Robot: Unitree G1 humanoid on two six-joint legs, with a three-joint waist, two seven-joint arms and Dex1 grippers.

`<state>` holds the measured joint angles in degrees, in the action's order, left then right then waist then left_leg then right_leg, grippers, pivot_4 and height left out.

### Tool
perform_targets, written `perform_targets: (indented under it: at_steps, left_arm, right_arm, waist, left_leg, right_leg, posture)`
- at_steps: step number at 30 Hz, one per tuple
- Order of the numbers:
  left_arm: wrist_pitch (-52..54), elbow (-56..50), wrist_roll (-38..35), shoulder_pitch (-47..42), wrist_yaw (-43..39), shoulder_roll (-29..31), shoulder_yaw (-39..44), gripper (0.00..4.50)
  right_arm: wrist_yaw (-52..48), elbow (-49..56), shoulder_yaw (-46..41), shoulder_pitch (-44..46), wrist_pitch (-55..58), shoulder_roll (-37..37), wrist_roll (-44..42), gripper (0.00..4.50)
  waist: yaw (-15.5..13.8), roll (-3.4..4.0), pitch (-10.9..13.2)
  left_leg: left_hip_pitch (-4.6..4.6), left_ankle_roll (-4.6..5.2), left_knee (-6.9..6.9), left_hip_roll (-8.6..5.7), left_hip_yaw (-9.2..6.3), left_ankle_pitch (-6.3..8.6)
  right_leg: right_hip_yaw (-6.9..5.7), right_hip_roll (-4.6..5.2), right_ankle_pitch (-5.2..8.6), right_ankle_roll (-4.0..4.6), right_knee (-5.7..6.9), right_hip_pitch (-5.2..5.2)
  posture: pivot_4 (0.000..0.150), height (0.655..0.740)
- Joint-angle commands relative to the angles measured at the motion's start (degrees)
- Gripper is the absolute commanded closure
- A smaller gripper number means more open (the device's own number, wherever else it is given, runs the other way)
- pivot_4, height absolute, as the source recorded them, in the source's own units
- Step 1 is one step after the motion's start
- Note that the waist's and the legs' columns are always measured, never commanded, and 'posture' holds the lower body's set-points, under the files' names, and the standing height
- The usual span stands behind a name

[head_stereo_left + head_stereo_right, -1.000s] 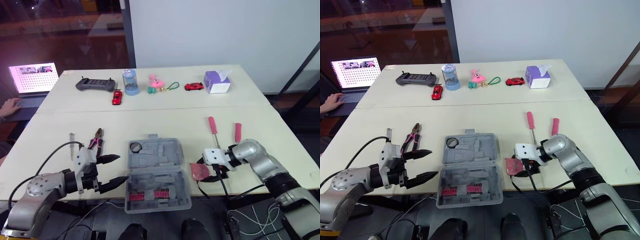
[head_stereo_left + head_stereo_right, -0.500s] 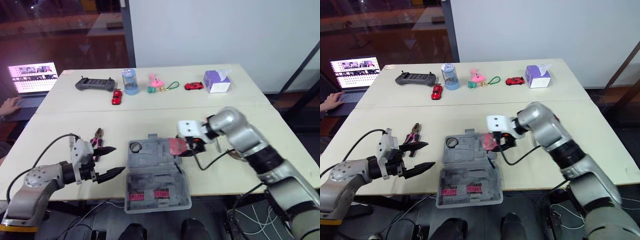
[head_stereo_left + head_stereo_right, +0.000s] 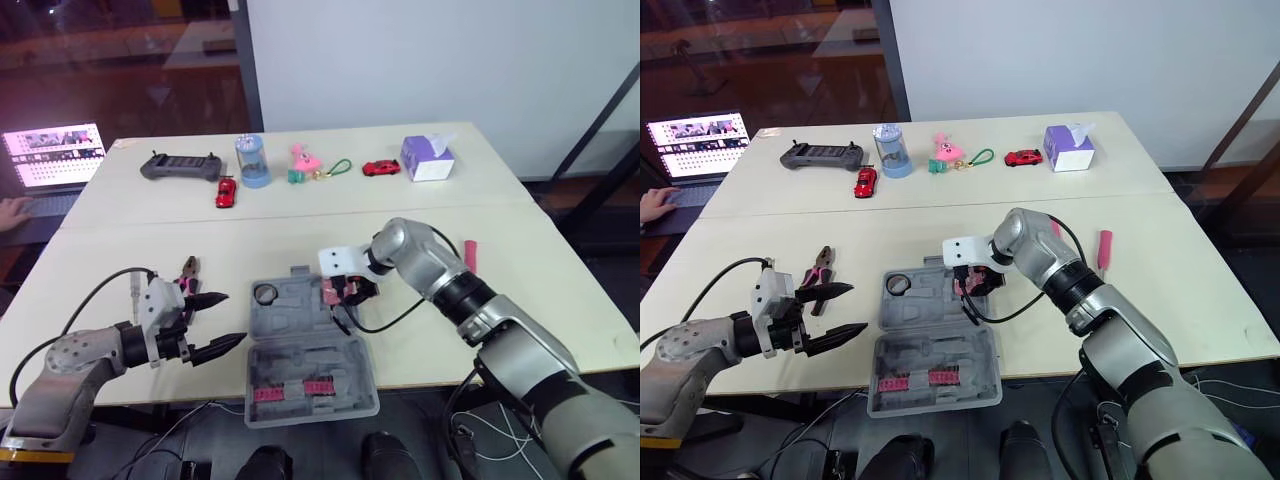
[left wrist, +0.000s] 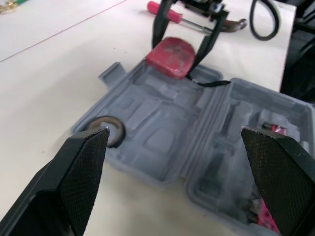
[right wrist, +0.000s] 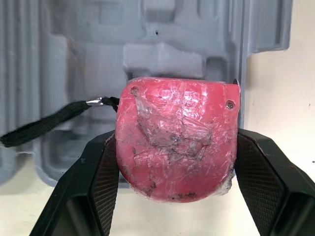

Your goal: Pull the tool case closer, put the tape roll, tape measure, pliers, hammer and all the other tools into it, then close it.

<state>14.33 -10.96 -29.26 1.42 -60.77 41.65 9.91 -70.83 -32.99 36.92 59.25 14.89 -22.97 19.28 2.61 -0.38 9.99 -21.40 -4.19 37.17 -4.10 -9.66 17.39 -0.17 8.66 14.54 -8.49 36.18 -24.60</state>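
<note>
The right gripper (image 3: pixel 342 290) is pinching the red, rounded tape measure (image 5: pixel 177 142) between its two black fingers, one pressing on each narrow edge. The tape measure's shell is looking scuffed and is wrapped in crinkled clear film, with two small screws showing near its upper corners. Its thin black woven strap (image 5: pixel 44 125) is dangling across the moulded recesses below.

The tape measure is hanging just above the far right corner of the open grey moulded-plastic tool case (image 3: pixel 345 360), over the edge where the case meets the pale table (image 3: pixel 120 235). The black ring-shaped tape roll (image 3: pixel 265 294) is lying in the far left pocket of that same half. Small pink pieces (image 3: pixel 290 390) are sitting in the near half.

The left gripper (image 3: pixel 232 318) is hovering beside the case's left side with its pointed fingers spread apart, gripping nothing. The pink-and-black-handled pliers (image 3: pixel 188 272) are lying on the table just behind it.
</note>
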Motion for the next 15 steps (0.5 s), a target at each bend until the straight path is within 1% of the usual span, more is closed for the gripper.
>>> perform_targets:
  at_steps: [1,6,15]
  left_arm:
    - [-0.21,-2.27,-0.82,0.39,0.60,0.00,1.63,0.00]
    - [0.28,-3.21,-1.17,1.09,1.13,0.09,1.83,0.00]
    - [0.77,-3.89,-1.56,1.52,1.71,-0.07,1.85,0.00]
  right_arm:
    - [1.04,-1.31,-0.40,1.57,-2.82,1.36,1.01,1.65]
    - [2.14,-4.00,-0.74,2.26,-6.03,2.54,2.03,1.65]
    - [2.80,-6.61,-1.23,2.92,-8.14,3.53,3.02,1.65]
  waist:
    - [0.10,0.00,0.00]
    - [0.10,0.01,0.00]
    - [0.10,0.01,0.00]
  left_leg:
    - [0.00,0.00,0.00,0.00,0.00,0.00]
    - [0.00,0.00,0.00,0.00,0.01,0.00]
    - [0.00,0.00,0.01,0.00,0.01,0.00]
  right_leg:
    - [0.00,0.00,0.00,0.00,0.00,-0.01]
    - [0.00,0.00,0.00,0.00,0.01,-0.01]
    - [0.00,0.01,0.00,0.00,0.02,0.00]
  posture:
    - [0.150,0.7400]
    - [0.150,0.7400]
    - [0.150,0.7400]
